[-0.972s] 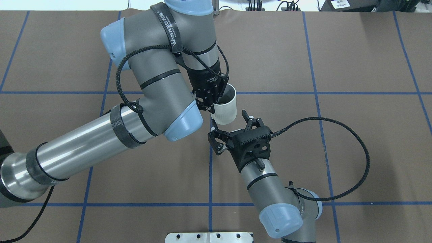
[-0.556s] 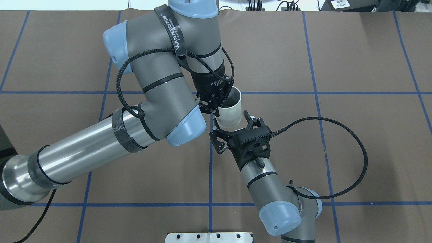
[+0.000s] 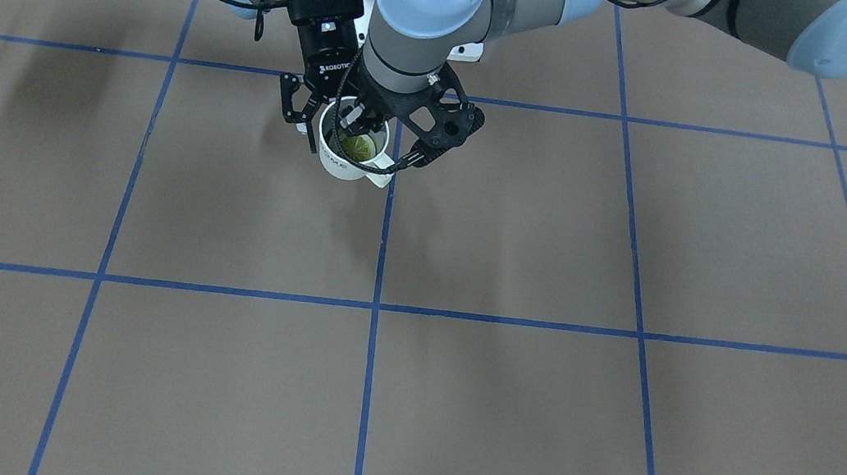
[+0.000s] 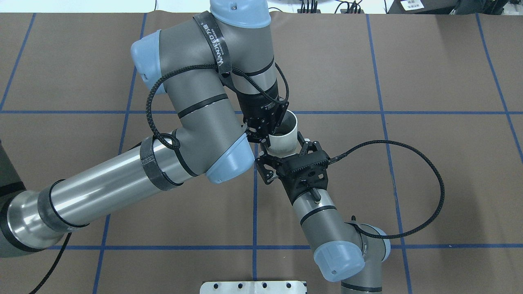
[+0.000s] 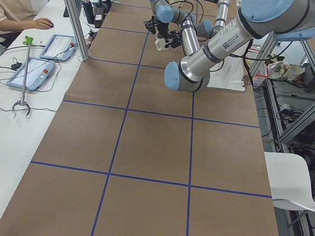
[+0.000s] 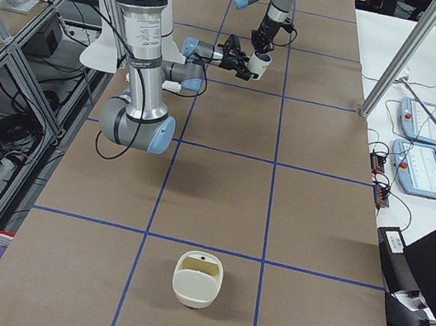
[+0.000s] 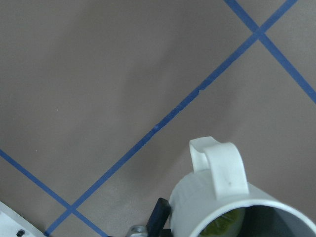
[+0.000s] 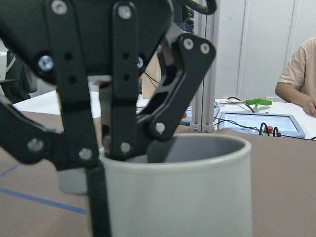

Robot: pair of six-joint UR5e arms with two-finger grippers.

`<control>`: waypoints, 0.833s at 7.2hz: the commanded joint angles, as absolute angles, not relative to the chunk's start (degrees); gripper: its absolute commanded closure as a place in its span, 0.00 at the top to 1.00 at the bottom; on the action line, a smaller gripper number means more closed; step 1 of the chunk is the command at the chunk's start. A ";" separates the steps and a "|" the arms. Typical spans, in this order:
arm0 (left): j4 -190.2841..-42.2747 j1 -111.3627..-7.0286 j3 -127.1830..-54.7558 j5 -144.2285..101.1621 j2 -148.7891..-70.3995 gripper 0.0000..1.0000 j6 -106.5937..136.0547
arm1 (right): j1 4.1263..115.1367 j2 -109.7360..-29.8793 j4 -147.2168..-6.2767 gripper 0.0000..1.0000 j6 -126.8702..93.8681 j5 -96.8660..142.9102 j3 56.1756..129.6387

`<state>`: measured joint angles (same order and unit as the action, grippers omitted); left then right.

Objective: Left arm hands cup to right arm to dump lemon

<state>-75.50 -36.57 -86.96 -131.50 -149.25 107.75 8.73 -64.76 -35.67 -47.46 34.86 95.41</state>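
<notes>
Above the table (image 4: 429, 69), the cup (image 4: 286, 143) hangs from the left gripper (image 4: 271, 134), whose jaws pinch its rim. The lemon (image 3: 359, 148) lies inside the cup. The right gripper (image 4: 284, 152) straddles the cup's lower wall, jaws spread.

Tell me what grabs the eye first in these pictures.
Near the centre of the overhead view, the left gripper pinches a white cup by its rim. The right gripper has its open fingers on either side of the cup's body, and a yellow-green lemon piece lies inside it.
</notes>
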 commanded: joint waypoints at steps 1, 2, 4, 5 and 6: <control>-75.50 -36.39 -86.92 -131.57 -149.76 0.00 107.75 | 8.79 -64.77 -35.68 1.00 -47.46 34.98 95.36; -75.59 -36.39 -86.92 -131.57 -149.77 0.00 108.54 | 8.88 -64.78 -35.68 1.00 -47.46 34.98 95.19; -75.67 -36.30 -87.01 -131.57 -149.85 0.38 108.55 | 9.05 -64.77 -35.60 0.58 -47.37 35.24 94.75; -75.59 -36.39 -87.10 -131.49 -150.55 0.99 108.54 | 9.05 -64.78 -35.60 0.35 -47.37 35.24 94.75; -75.50 -37.43 -88.93 -131.57 -150.82 1.00 108.54 | 9.05 -64.78 -35.51 0.26 -47.37 35.24 94.75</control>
<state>-75.58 -36.59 -87.47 -131.53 -150.38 108.54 9.04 -64.76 -35.59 -47.39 35.21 94.78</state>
